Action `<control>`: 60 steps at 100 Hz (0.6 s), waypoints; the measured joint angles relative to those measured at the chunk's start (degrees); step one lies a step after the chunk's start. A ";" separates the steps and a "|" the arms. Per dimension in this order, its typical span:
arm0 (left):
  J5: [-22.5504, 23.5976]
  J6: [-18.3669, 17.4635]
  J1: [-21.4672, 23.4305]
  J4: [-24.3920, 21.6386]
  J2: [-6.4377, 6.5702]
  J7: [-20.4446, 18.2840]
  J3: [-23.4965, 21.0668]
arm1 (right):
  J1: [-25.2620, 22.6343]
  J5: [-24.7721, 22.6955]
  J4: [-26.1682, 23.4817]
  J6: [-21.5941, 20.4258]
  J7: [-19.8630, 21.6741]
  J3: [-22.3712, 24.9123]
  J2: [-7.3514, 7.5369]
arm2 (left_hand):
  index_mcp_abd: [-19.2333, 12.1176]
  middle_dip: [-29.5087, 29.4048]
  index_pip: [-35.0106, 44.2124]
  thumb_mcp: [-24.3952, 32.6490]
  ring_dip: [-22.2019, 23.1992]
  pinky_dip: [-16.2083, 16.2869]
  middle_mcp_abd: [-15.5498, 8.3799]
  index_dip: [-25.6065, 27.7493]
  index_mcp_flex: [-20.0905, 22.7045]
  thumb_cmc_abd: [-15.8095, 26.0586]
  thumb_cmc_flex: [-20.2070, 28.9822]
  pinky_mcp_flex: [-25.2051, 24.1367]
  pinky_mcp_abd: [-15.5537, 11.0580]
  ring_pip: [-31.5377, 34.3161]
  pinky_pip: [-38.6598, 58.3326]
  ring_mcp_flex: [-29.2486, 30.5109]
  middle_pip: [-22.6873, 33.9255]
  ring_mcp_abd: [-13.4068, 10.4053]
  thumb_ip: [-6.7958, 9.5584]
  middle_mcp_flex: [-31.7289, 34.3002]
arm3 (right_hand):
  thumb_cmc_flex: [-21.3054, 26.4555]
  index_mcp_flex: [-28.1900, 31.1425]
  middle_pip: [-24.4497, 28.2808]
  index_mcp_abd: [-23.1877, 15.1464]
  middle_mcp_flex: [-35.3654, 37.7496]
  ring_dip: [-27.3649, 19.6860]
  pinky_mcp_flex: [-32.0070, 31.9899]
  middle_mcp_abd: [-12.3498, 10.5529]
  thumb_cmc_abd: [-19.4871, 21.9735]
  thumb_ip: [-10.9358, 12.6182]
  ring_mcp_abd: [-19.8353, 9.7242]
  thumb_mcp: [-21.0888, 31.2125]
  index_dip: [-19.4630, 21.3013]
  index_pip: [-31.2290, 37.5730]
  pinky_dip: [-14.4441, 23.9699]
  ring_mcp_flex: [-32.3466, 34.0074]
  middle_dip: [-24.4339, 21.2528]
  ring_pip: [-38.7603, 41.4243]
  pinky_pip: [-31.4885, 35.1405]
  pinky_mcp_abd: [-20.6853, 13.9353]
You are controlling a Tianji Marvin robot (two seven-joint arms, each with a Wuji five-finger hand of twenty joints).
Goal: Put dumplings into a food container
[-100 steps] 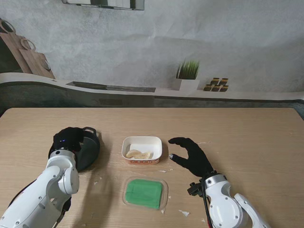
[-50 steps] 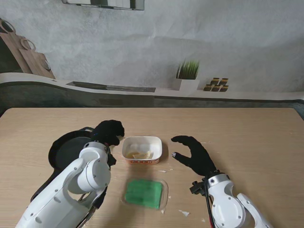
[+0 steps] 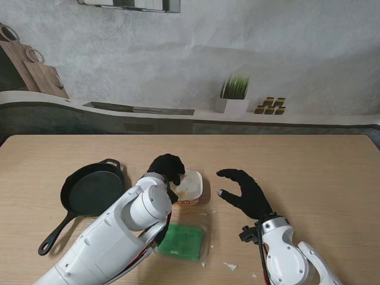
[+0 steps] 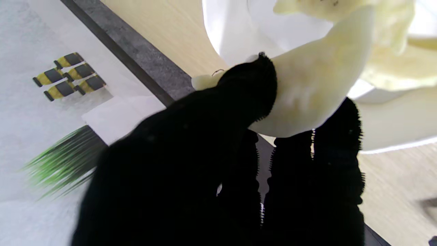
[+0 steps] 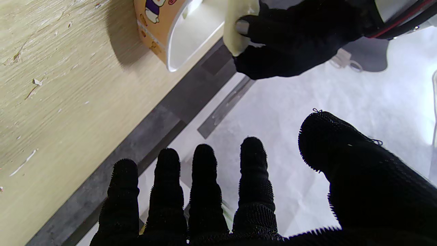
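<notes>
1. Stand view: high behind the arms, looking down and forward over the table [image 3: 309, 160], bowl [image 3: 191, 185] near centre.
2. Left wrist view: very close, looking along the fingers [image 4: 317, 164] into the bowl [image 4: 232, 30].
3. Right wrist view: from beside the bowl [image 5: 170, 30], farther back.
4. All three share the bowl.

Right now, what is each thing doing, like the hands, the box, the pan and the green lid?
left robot hand: shut on a dumpling, over the food container
right robot hand: open, holding nothing
food container: uncovered, dumplings inside
pan: no dumplings in it
green lid: flat on the table, off the container
</notes>
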 measured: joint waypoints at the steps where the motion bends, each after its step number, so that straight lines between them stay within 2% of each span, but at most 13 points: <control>1: 0.00 0.06 -0.10 0.19 -0.10 0.02 0.14 | 0.00 0.00 0.00 0.00 0.00 0.00 0.00 | 0.01 0.00 0.00 0.00 0.00 0.00 0.00 0.01 0.00 0.02 0.00 -0.03 0.00 0.00 0.00 0.00 0.03 0.00 0.00 -0.01 | 0.00 0.00 0.00 0.00 0.00 0.00 0.00 0.00 0.00 0.00 0.00 0.00 0.00 0.00 0.00 0.00 0.00 0.00 0.00 0.00; 13: 0.12 -0.04 -1.18 2.35 -0.90 0.08 1.46 | 0.00 0.01 0.01 0.00 -0.03 0.08 -0.01 | 0.25 0.01 0.00 0.01 0.00 0.01 0.08 0.07 -0.90 1.23 0.00 -0.58 0.00 -0.25 0.00 -0.37 0.34 0.05 0.00 -0.88 | 0.00 0.00 0.00 0.00 0.00 0.00 0.00 0.00 0.00 0.00 0.00 0.00 0.00 0.00 0.00 0.01 0.00 0.00 0.00 0.00; 25: -2.82 0.51 -1.28 3.02 -1.74 0.95 1.10 | 0.01 -0.01 0.06 -0.01 -0.25 0.09 -0.04 | 1.98 -1.54 -0.54 0.03 0.00 0.11 2.09 -3.25 -3.52 3.56 -0.99 -1.84 -0.04 -0.83 -0.92 -1.74 0.85 0.69 0.22 -3.84 | 0.00 0.00 0.00 0.00 0.00 0.00 0.00 0.00 0.00 0.00 0.00 0.00 0.00 0.00 0.00 0.01 0.00 0.00 0.00 0.00; 27: -2.87 0.62 -1.28 3.02 -1.78 0.90 1.10 | 0.01 -0.01 0.07 -0.01 -0.26 0.09 -0.04 | 2.32 -3.09 -0.79 0.69 -0.71 1.04 2.45 -3.86 -4.04 4.30 -1.87 -2.38 -0.43 -0.15 -2.11 -2.92 1.76 0.64 0.35 -4.46 | 0.00 0.00 0.00 0.00 0.00 0.00 0.00 0.01 0.00 0.00 0.00 0.00 0.00 0.00 0.00 0.01 0.00 0.00 0.00 0.00; 30: -2.81 0.71 -1.28 3.01 -1.81 0.72 1.13 | 0.02 0.00 0.07 -0.01 -0.27 0.09 -0.05 | 3.65 -6.35 -1.47 1.91 -2.73 4.13 3.20 -4.86 -4.58 4.67 -3.94 -3.30 -0.87 0.73 -4.06 -4.70 3.29 0.47 0.41 -6.84 | 0.00 0.00 0.00 0.00 0.00 0.00 0.00 0.01 0.00 0.00 0.00 0.00 0.00 0.00 0.00 0.01 0.00 0.00 0.00 0.01; 36: -2.25 0.74 -1.27 2.90 -1.71 -0.26 1.23 | 0.02 0.00 0.08 0.00 -0.27 0.08 -0.05 | 4.78 -15.48 -4.47 2.54 -9.47 6.01 4.27 -6.34 -5.88 5.28 -7.51 -6.60 -0.90 1.96 -6.90 -9.08 5.22 0.43 0.51 -11.86 | 0.00 0.00 0.00 0.00 0.00 0.00 0.00 0.01 0.00 0.00 0.00 0.00 0.00 0.00 0.00 0.01 0.00 0.00 0.00 0.01; 40: -1.77 0.78 -1.25 2.68 -1.51 -1.41 1.28 | 0.03 0.00 0.08 0.01 -0.27 0.08 -0.05 | 5.64 -20.77 -6.41 3.11 -12.86 6.68 4.97 -6.93 -6.47 5.31 -9.95 -9.33 -0.83 1.88 -7.94 -11.17 5.31 0.43 1.26 -14.27 | 0.00 0.00 0.00 0.00 0.00 0.00 0.00 0.01 0.00 0.00 0.00 0.00 0.00 0.00 0.00 0.01 0.00 0.00 0.00 0.01; 41: -1.68 0.79 -1.24 2.61 -1.46 -1.65 1.29 | 0.03 0.00 0.08 0.01 -0.27 0.08 -0.05 | 5.82 -21.07 -6.63 3.19 -12.90 6.90 5.18 -6.97 -6.67 5.37 -10.60 -9.76 -0.83 1.88 -8.02 -11.63 5.31 0.43 1.69 -14.65 | 0.00 0.00 0.00 0.00 0.00 0.00 0.00 0.01 0.00 0.00 0.00 0.00 0.00 0.00 0.00 0.01 0.00 0.00 0.00 0.01; 42: -1.59 0.79 -1.22 2.54 -1.39 -1.89 1.31 | 0.03 0.00 0.08 0.01 -0.26 0.08 -0.05 | 6.11 -22.42 -7.56 3.68 -14.00 7.33 5.44 -7.14 -7.38 6.06 -11.84 -10.88 -2.02 1.27 -8.25 -12.88 5.30 0.56 1.96 -15.48 | 0.00 0.00 0.00 0.00 0.00 0.00 0.00 0.01 0.00 0.00 0.00 0.00 0.00 0.00 0.00 0.01 0.00 0.00 0.00 0.01; 43: -1.51 0.79 -1.21 2.47 -1.33 -2.09 1.33 | 0.03 0.00 0.08 0.01 -0.26 0.08 -0.05 | 6.34 -23.59 -8.72 3.69 -14.20 7.39 5.75 -7.24 -7.95 6.32 -12.33 -11.76 -1.64 1.07 -8.31 -13.51 5.10 0.57 2.49 -16.11 | 0.00 0.00 0.00 0.00 0.00 0.00 0.00 0.01 0.00 0.00 0.00 0.00 0.00 0.00 0.00 0.01 0.00 0.00 0.00 0.01; 46: -1.35 0.81 -1.18 2.23 -1.12 -2.67 1.36 | 0.03 0.00 0.08 0.02 -0.26 0.07 -0.05 | 6.90 -25.51 -10.46 3.69 -16.02 7.90 6.64 -7.67 -9.47 6.91 -13.67 -14.39 -0.89 -0.22 -9.56 -15.76 3.99 1.39 3.17 -18.02 | 0.00 0.00 0.00 0.00 0.00 0.00 0.00 0.01 0.00 0.00 0.00 0.00 0.00 0.00 0.01 0.01 0.00 0.00 0.00 0.01; 52: -1.29 1.22 -1.14 1.53 -0.57 -4.16 1.39 | 0.03 0.00 0.08 0.02 -0.26 0.07 -0.06 | 7.21 -29.00 -14.07 3.67 -18.09 9.03 7.38 -8.62 -12.60 7.57 -15.88 -20.38 -0.87 -3.21 -11.64 -20.94 1.72 2.32 3.22 -21.85 | 0.00 0.00 0.00 0.00 0.00 0.00 0.00 0.01 0.00 0.00 0.00 0.00 0.00 0.00 0.01 0.01 0.00 0.00 0.00 0.01; 60: -1.32 1.29 -0.99 0.85 -0.09 -4.46 1.29 | 0.03 -0.02 0.08 0.02 -0.25 0.07 -0.06 | 7.30 -32.39 -17.16 3.52 -20.23 10.68 7.59 -10.57 -15.91 8.29 -16.03 -29.51 -1.38 -5.80 -13.92 -28.29 -0.92 2.72 3.22 -26.58 | 0.00 0.00 0.00 0.00 0.00 0.00 0.00 0.01 0.00 0.00 0.00 0.00 0.00 0.00 0.01 0.01 0.00 0.00 0.00 0.01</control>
